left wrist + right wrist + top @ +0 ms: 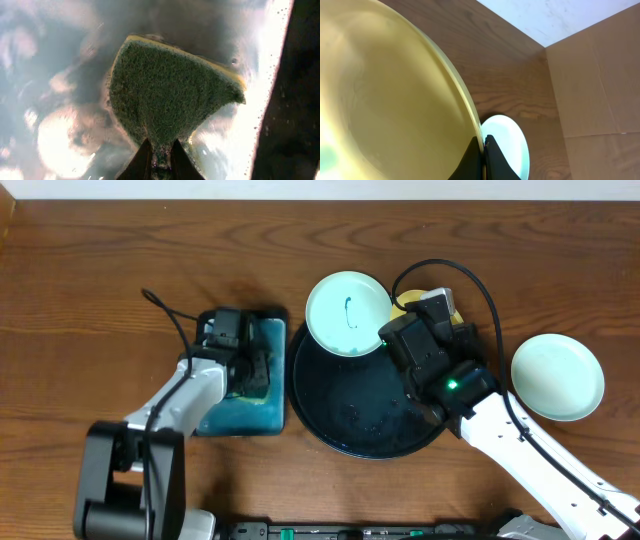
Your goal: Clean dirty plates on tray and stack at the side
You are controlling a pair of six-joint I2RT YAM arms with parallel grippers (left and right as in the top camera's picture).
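The yellow plate (385,100) is pinched by its thin rim in the closed right hand (484,146), the tray (330,395) under that hand. The left hand (160,152) clamps a sponge (165,90) just ahead of it. Scrubbing pressure could twist the plate out of that edge grip.

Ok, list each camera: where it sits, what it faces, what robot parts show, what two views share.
Overhead: above the table, looking down at tray, basin and plates; both arms show.
Left wrist: on the left arm, facing into the basin at the sponge pinched in its fingers.
Right wrist: on the right arm, looking past its fingers and the clamped yellow plate toward the wall.
Shared: the yellow plate, in overhead and right wrist.
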